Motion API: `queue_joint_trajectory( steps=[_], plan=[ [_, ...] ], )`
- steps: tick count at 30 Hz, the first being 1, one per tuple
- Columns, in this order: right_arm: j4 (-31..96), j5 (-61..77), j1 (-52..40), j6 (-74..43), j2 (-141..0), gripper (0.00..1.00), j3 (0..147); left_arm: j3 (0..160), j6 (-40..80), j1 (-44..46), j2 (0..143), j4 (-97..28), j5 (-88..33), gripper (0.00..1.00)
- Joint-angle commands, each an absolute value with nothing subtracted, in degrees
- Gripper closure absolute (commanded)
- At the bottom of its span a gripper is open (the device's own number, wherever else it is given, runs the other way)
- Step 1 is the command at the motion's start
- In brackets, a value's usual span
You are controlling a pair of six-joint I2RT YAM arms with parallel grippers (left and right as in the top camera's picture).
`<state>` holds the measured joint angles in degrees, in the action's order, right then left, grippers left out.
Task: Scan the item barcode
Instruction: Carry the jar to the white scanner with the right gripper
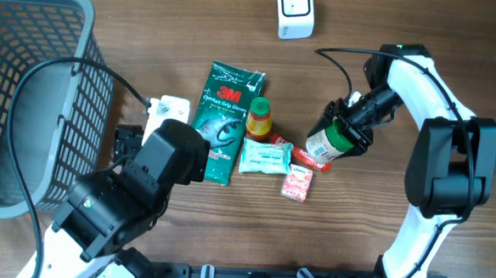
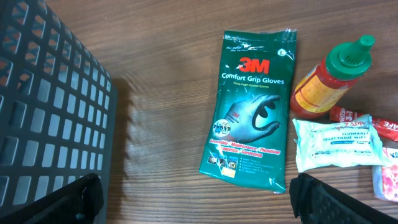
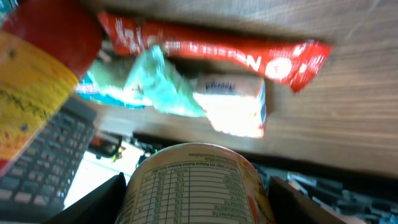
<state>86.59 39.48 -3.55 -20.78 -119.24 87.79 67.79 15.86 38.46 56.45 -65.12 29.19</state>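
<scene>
A dark grey plastic mesh basket [image 1: 30, 76] fills the left side of the overhead frame, standing on a brown wood-grain tabletop [image 1: 151, 32]. Just right of it, at lower left, the left gripper [image 2: 196, 194] hangs over the boards with its jaws spread as wide as they go and nothing between them; its wrist view shows the two black fingertips [image 2: 68, 202] in the bottom corners.

Next comes a flat green packet of 3M grip gloves [image 1: 223, 121], lying lengthwise on the wood. Touching its right edge is a small sauce bottle with a green cap and yellow label [image 1: 258, 118]. Below that lie a white-and-teal wipes packet [image 1: 264, 157], a long red sachet [image 1: 302, 155] and a small pink packet [image 1: 298, 182], all close together in mid-frame.

At the top edge, well apart from the pile, sits a white box-shaped device [image 1: 295, 12].

Right of centre, the right gripper [image 1: 346, 127] has its jaws partly spread and clamped on a round white-labelled jar with a green lid [image 1: 329, 141], tilted, just beside the sachet's end. Its wrist view shows the nutrition panel facing the lens. I can't tell whether the jar touches the table.
</scene>
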Motion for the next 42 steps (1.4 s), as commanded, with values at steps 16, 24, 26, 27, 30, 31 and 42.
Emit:
queue_joint_trajectory(
  steps=[16, 24, 26, 27, 30, 31, 42],
  plan=[
    [89.06, 43.05, -4.43, -15.20, -108.20, 0.46, 88.97, 67.99, 16.99, 38.35, 56.42, -64.99, 28.95, 0.00],
    [87.79, 34.04, -10.41, -22.94, -97.27, 0.45, 88.92, 67.99, 16.99, 38.35, 56.42, -64.99, 28.95, 0.00],
    [86.85, 34.04, -12.43, -24.60, -94.52, 0.45, 88.90, 67.99, 16.99, 38.35, 56.42, -64.99, 28.95, 0.00],
    [86.24, 34.06, -13.37, -25.89, -93.32, 0.45, 88.92, 67.99, 16.99, 38.35, 56.42, -64.99, 28.95, 0.00],
    [84.31, 32.86, -15.79, -29.08, -90.50, 0.44, 88.90, 67.99, 16.99, 38.35, 56.42, -64.99, 28.95, 0.00],
    [83.79, 31.14, -16.49, -30.44, -89.89, 0.44, 88.90, 67.99, 16.99, 38.35, 56.42, -64.99, 28.95, 0.00],
    [65.56, 5.26, -18.15, -36.88, -89.03, 0.45, 88.07, 67.99, 16.97, 38.35, 56.42, -64.99, 28.95, 0.00]
  ],
)
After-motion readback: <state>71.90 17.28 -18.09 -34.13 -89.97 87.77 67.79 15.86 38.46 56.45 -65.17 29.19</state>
